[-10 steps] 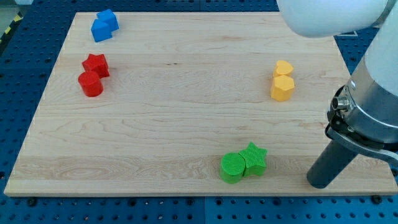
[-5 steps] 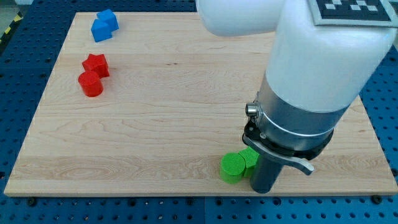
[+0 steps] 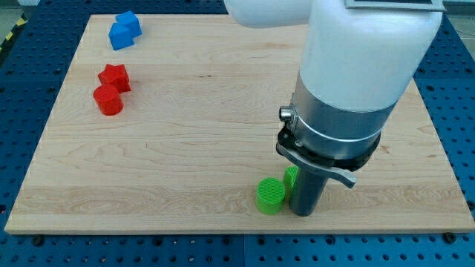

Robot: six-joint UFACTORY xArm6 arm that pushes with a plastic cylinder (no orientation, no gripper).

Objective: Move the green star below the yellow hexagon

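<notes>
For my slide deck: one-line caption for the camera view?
My tip presses beside the green star and green cylinder.

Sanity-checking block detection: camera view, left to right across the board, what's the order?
red cylinder → red star → blue blocks → green cylinder → green star, mostly hidden → my tip. Yellow blocks not visible.

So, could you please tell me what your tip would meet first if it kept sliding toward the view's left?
Most likely the green cylinder, just left of my tip. The green star is mostly hidden behind the rod, so depth is uncertain.
</notes>
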